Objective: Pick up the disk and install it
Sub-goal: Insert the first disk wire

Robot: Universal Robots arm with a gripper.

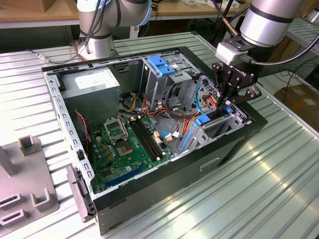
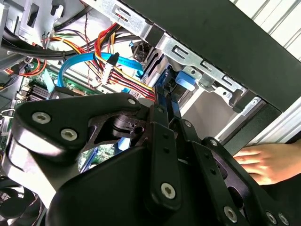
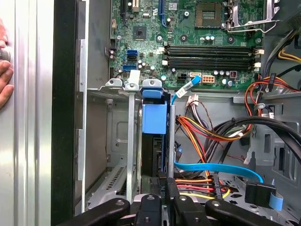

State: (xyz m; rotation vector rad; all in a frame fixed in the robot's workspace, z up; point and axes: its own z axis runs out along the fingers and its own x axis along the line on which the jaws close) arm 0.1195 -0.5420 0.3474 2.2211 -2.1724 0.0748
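Clamping the disk (image 3: 154, 141), the fingers (image 3: 162, 186) hold it upright inside the drive bay (image 3: 117, 141).

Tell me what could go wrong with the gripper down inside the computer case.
The disk stands on edge in the narrow drive bay; tilted, it might jam against the metal walls.
The blue data cable and the power wires lie close to the gripper and could snag.
A person's hand rests just outside the case, possibly close enough to be at risk.
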